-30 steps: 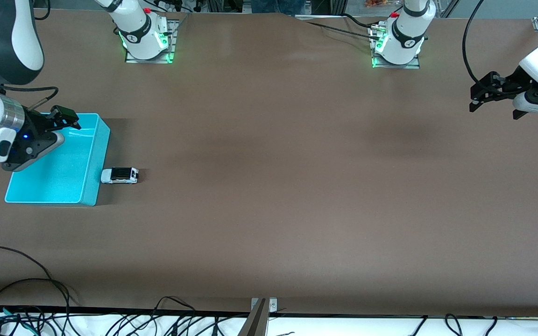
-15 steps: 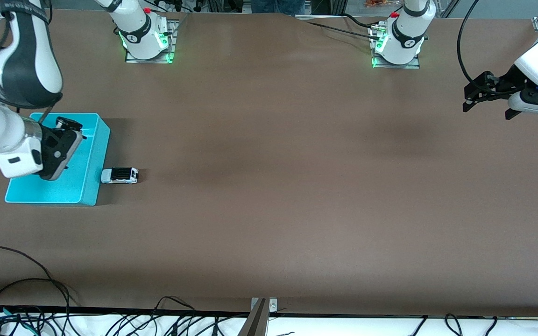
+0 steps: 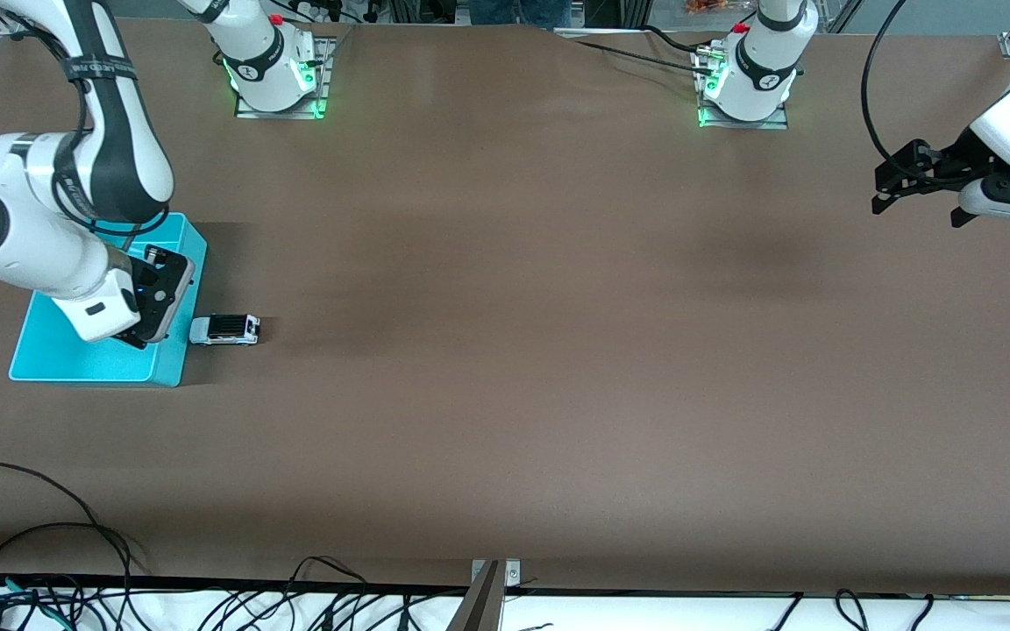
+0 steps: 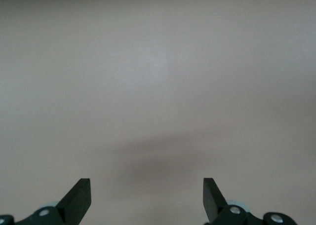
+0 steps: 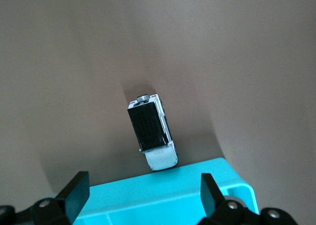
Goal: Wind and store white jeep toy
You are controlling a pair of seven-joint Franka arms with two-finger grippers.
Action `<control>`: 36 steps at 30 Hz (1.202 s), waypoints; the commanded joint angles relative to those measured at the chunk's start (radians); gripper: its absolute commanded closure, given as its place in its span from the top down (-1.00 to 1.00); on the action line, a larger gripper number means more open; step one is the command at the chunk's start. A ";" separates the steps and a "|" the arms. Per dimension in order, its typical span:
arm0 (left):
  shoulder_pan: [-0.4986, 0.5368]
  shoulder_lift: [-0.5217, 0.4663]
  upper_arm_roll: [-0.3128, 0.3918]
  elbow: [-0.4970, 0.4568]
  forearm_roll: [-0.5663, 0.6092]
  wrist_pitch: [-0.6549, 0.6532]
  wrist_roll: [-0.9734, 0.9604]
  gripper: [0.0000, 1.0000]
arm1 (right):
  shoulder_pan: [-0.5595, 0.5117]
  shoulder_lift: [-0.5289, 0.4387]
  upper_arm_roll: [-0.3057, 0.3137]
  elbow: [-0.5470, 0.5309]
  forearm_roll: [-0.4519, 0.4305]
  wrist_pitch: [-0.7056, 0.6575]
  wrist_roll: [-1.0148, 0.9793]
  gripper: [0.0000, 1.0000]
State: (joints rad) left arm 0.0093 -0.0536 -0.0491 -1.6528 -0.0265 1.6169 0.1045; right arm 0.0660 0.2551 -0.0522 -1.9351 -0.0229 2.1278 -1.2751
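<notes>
The white jeep toy point(image 3: 224, 329), a tiny white car with a black roof, lies on the brown table right beside the cyan bin point(image 3: 67, 361), on the bin's side toward the left arm's end. The right wrist view shows the jeep point(image 5: 150, 133) just past the bin's rim point(image 5: 163, 198). My right gripper point(image 3: 157, 296) hangs open over that edge of the bin, pointing down, nothing between its fingers point(image 5: 143, 180). My left gripper point(image 3: 917, 209) waits open in the air at the left arm's end of the table, over bare tabletop point(image 4: 146, 183).
The two arm bases point(image 3: 275, 66) point(image 3: 746, 74) stand along the table's edge farthest from the front camera. Loose black cables point(image 3: 49, 543) lie by the nearest edge. The bin holds nothing that I can see.
My right arm has swung across the bin toward the jeep, and its gripper has turned to point down. The left gripper drifted slightly. The jeep has not moved.
</notes>
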 commanded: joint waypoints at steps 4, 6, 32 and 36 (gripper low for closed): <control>0.014 0.032 0.002 0.021 -0.009 -0.028 -0.002 1.00 | -0.002 -0.005 0.002 -0.143 -0.003 0.173 -0.046 1.00; 0.015 0.032 0.003 0.021 -0.009 -0.029 0.000 1.00 | -0.003 0.010 0.002 -0.151 -0.003 0.204 -0.075 1.00; 0.015 0.029 0.005 0.022 -0.010 -0.043 -0.003 1.00 | -0.008 0.165 0.002 -0.159 -0.005 0.386 -0.196 1.00; 0.015 0.029 0.005 0.022 -0.010 -0.043 -0.003 1.00 | -0.008 0.171 0.003 -0.160 -0.006 0.402 -0.197 1.00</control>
State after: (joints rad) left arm 0.0213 -0.0283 -0.0444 -1.6506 -0.0264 1.5964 0.1045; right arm 0.0651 0.4268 -0.0531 -2.0821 -0.0229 2.4972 -1.4482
